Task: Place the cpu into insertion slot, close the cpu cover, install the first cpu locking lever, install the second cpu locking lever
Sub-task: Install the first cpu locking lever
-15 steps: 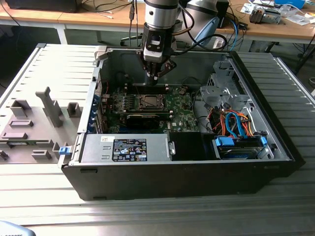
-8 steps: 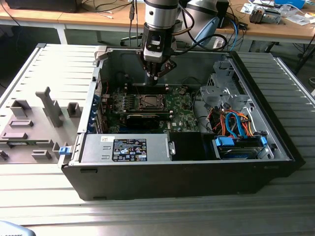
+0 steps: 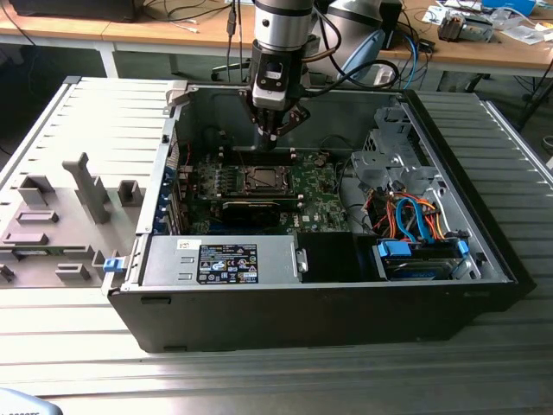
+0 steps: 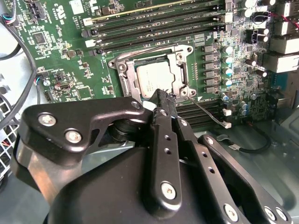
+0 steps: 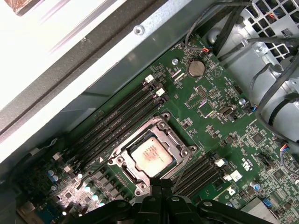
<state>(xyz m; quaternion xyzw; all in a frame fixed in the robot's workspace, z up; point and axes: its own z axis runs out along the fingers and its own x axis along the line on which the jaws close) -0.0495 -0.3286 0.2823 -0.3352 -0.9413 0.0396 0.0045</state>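
Sitting flat in the insertion slot (image 5: 150, 157), the cpu (image 5: 152, 156) shows a silvery-grey top.

Both wrist views close above the insertion slot (image 4: 154, 77).

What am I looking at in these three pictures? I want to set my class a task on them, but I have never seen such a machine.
It is a robot arm working inside an opened computer case that lies on a metal table. The exterior view looks on from outside; both wrist views come from cameras riding on the arm, looking down past its gripper. Beneath lies the green circuit board. In its square socket sits the chip, its silvery top showing through the metal cover frame. The gripper's fingertips are together just above the socket's edge and seem to hold nothing.
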